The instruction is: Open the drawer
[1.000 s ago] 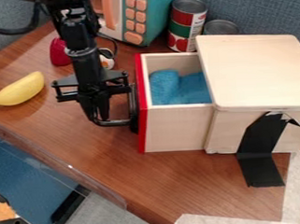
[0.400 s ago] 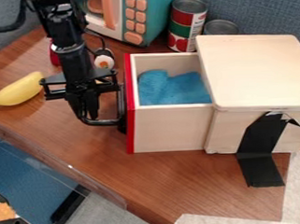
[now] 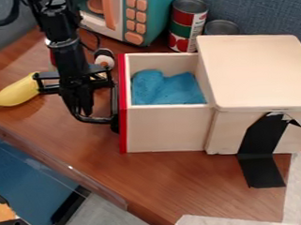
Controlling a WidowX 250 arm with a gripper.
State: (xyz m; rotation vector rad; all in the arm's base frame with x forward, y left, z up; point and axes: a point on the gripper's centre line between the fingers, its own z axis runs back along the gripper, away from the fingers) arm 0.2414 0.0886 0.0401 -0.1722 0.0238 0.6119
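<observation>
More red-fronted wooden drawer (image 3: pixel 165 128) juts leftward mid-frame than before, furthering the task; gripper (image 3: pixel 84 111) apart or together, I can't tell.

Drawer (image 3: pixel 164 128): light wood box, red front panel, black handle (image 3: pixel 114 109) on that front, upright, pulled well out from the left side of its wooden cabinet (image 3: pixel 258 72) on the table. Open top, blue cloth visible inside, rear part under cabinet top
</observation>
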